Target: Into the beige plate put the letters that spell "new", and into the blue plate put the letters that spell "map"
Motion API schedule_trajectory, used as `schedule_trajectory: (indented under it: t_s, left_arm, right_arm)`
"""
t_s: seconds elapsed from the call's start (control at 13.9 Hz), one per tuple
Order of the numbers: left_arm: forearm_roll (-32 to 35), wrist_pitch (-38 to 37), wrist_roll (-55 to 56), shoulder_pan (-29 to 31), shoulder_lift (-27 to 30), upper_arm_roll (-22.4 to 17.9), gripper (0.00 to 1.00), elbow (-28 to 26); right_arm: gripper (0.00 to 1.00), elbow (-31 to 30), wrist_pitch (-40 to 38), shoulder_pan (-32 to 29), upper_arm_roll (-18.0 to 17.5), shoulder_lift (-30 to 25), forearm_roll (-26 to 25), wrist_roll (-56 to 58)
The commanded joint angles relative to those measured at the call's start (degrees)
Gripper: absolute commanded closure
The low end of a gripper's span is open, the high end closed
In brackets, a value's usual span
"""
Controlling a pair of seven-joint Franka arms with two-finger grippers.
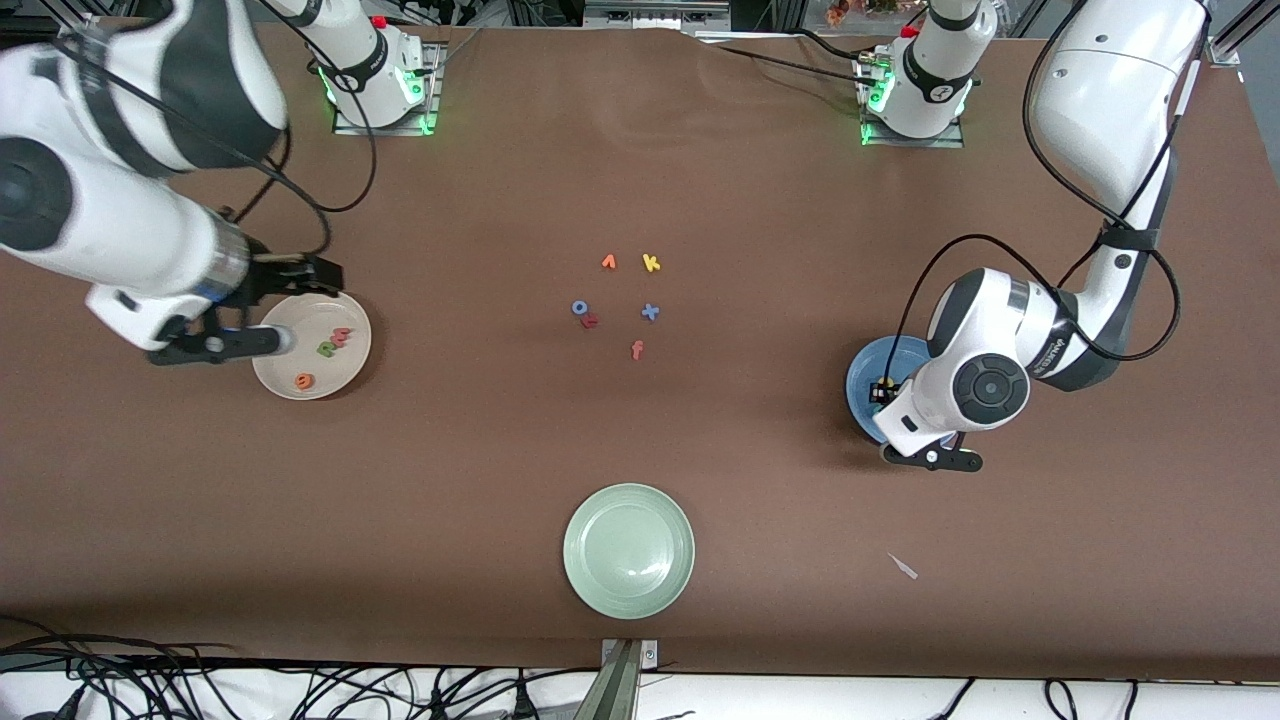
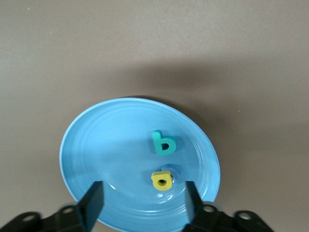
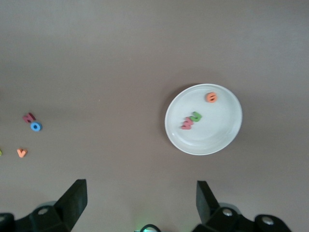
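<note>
The left pincer [image 2: 142, 200] is seen open over the blue plate [image 2: 96, 145], nothing gripped. In that plate lie the teal p [image 2: 164, 144] and yellow a [image 2: 162, 181], a blue letter half hidden under the a.

The right pincer [image 3: 140, 200] is held open above the counter [image 1: 500, 450]. In the beige plate [image 3: 222, 130] lie the n [image 3: 196, 116], e [image 3: 211, 97] and w [image 3: 187, 123].
</note>
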State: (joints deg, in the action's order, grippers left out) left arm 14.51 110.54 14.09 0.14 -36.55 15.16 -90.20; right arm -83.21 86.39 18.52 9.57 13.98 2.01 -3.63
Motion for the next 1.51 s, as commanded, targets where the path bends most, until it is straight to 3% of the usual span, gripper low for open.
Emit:
schedule_trajectory:
  t_s: [0.0, 0.43, 0.86, 1.01, 1.15, 1.44]
  left_arm:
    - [0.6, -0.2, -1.2, 0.4, 2.5, 0.9, 0.0, -0.7]
    - [-5.0, -1.2, -1.0, 0.7, 8.1, 2.8, 0.0, -0.5]
    - [-5.3, -20.3, -1.6, 0.7, 15.5, 5.2, 0.0, 9.5]
    - [-8.8, -21.8, -1.5, 1.1, 21.2, 4.4, 0.0, 9.1]
    - [-13.0, -23.4, -2.2, 4.3, 25.4, 3.9, 0.0, 8.6]
    - [-14.9, -23.4, -10.9, 4.5, 34.8, -1.3, 0.0, -0.1]
  right_arm:
    - [0.0, -2.3, 0.5, -5.3, -2.8, -5.6, -0.3, 0.1]
    - [0.0, -9.5, 1.4, -9.4, -3.0, -11.5, -0.3, 0.4]
    - [0.0, -10.7, 4.7, -9.2, -2.8, -10.4, -0.5, 2.7]
    - [0.0, -15.7, 8.3, -9.2, -2.7, -13.3, -0.3, 2.7]
    - [0.0, -16.1, 8.9, -9.2, -2.8, -13.5, -0.5, 2.7]
    - [0.0, -15.8, 8.0, -9.2, -2.5, -13.3, -0.5, 2.7]
